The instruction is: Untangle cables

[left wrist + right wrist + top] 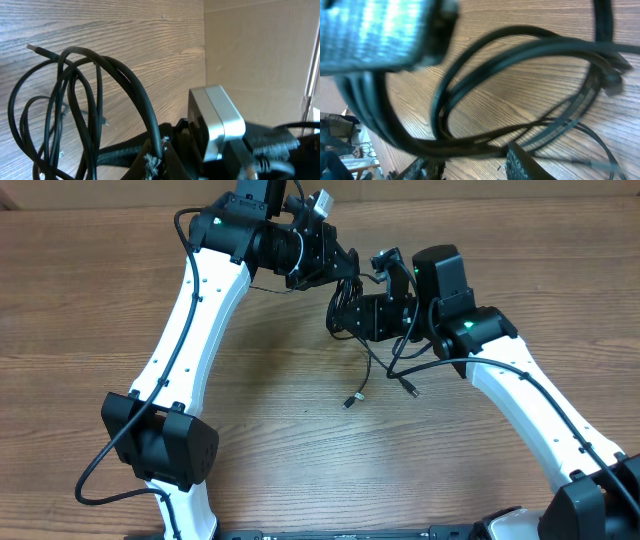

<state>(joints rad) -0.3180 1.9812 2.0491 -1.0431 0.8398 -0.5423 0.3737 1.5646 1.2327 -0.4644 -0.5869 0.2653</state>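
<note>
My left tool (pixel 343 272) clamped the cables (pixel 362 358), whose loops hung lengthwise below it, plug ends down toward the wood-grain table (pixel 300 450). My right tool (pixel 348 315) sat just beside it, grip unclear.

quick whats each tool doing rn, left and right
left tool: closed on the cables
right tool: open, cables running across between its fingers, not pinched
</note>
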